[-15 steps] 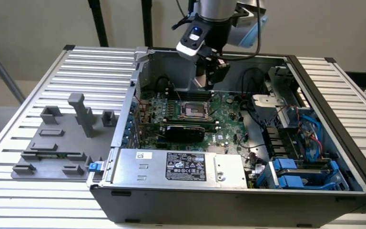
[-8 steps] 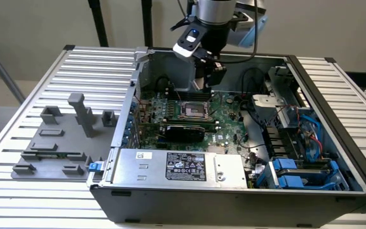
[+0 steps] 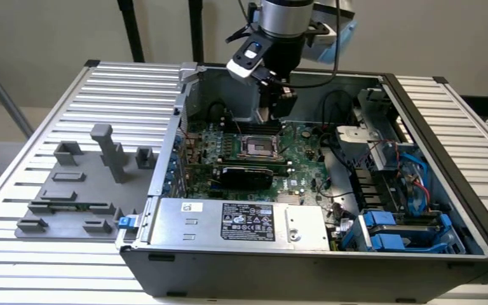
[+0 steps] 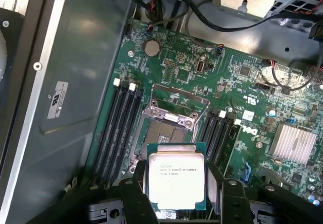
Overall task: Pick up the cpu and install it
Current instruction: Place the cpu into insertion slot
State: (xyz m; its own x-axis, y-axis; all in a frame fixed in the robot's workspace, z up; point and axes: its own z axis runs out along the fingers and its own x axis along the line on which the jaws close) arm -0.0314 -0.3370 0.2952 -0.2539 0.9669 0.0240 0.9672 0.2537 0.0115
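Note:
In the wrist view the cpu (image 4: 175, 175), a flat square chip with a silvery-white top and green edge, sits between the black fingers (image 4: 137, 191) of my gripper (image 4: 177, 188), which is shut on it. Beneath and just beyond it lies the open motherboard socket (image 4: 164, 133) with its metal frame. In the exterior view my gripper (image 3: 276, 105) hangs inside the open computer case, above the far side of the socket (image 3: 258, 147) on the green motherboard (image 3: 304, 166).
Memory slots (image 4: 118, 128) flank the socket. A silver labelled power-supply box (image 3: 242, 220) lies at the case front, blue drive bays (image 3: 396, 232) at the exterior view's right. A grey fixture plate (image 3: 79, 190) sits left on the slatted table. Cables (image 3: 345, 136) run nearby.

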